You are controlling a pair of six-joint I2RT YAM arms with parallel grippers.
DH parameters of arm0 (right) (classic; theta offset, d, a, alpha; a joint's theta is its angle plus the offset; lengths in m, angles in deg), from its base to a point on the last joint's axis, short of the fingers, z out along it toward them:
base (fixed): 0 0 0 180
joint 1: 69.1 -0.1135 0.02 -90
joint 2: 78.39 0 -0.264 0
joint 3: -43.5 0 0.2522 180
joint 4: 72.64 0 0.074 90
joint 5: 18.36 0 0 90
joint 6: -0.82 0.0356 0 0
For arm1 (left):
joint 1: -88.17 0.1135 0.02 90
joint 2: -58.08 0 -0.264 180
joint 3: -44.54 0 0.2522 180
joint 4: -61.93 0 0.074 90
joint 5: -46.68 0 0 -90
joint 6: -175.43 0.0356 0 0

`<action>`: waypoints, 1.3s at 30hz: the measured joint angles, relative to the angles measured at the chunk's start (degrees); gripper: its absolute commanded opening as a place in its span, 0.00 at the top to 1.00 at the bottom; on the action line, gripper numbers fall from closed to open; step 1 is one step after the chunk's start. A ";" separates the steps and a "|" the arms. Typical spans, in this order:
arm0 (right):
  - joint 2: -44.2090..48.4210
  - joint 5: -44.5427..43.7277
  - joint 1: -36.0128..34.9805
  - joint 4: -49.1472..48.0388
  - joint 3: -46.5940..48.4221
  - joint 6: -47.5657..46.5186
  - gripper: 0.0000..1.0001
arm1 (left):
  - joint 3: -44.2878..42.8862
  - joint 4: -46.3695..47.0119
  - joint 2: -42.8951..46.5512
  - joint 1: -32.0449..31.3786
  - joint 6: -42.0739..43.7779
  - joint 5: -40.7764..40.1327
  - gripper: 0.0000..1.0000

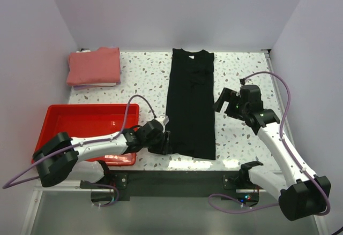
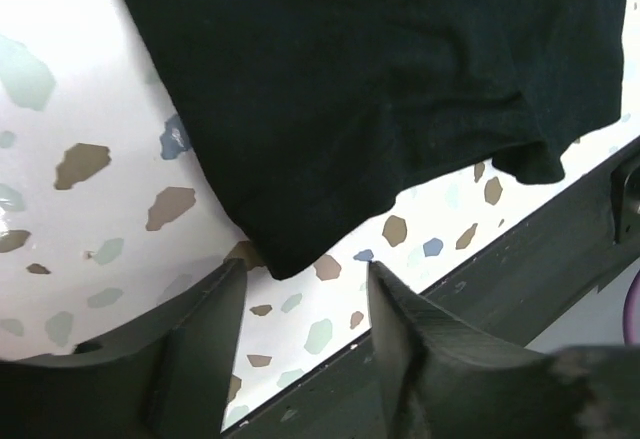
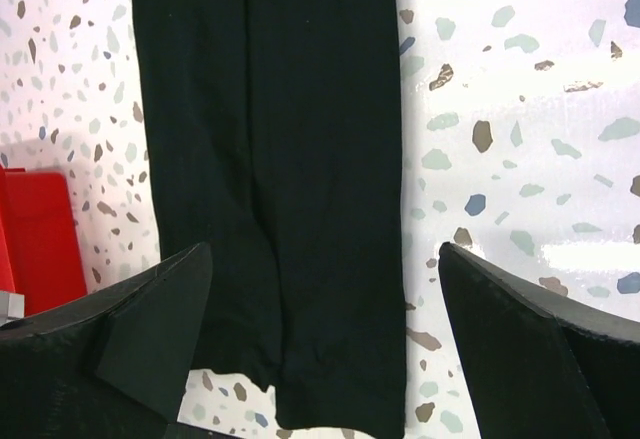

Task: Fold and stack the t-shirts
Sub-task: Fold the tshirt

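Left wrist view puts the left gripper (image 2: 305, 277) low over the near edge of the table (image 2: 90, 89). Its two dark fingers (image 2: 200, 349) are parted, with only speckled tabletop between them. The near left corner of the black shirt (image 2: 380, 89) lies just ahead of the fingertips, not between them, so nothing is gripped; whether a finger touches the cloth I cannot tell. Seen from above, this gripper sits at that same corner, and its arm reaches in across the near right corner of the red tray (image 1: 91, 108). The right gripper (image 3: 325, 259) has its fingers spread wide and holds nothing. It hovers beside the right edge of the black shirt, about halfway along it, apart from the cloth. The black shirt is folded lengthwise into a long narrow strip that lies flat down the middle of the table, with its collar toward the far edge and its hem at the near edge. The tray stands on the near left part of the table, just left of the strip. The pink shirt (image 1: 94, 65) lies folded in a rectangle at the far left corner, well apart from the black one.
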 measured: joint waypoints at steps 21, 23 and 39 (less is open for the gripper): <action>1.92 5.16 -0.02 5.60 -3.78 -5.90 0.02 | -0.55 2.89 -6.19 -0.76 -2.03 -1.22 1.00; 2.54 6.91 -0.22 6.91 -4.96 -6.88 0.02 | -0.55 2.91 -6.14 -0.76 -2.03 -1.22 1.00; 1.92 5.14 -19.26 11.04 -16.74 3.10 0.19 | 2.19 2.78 -2.54 -0.76 -2.21 -3.10 1.00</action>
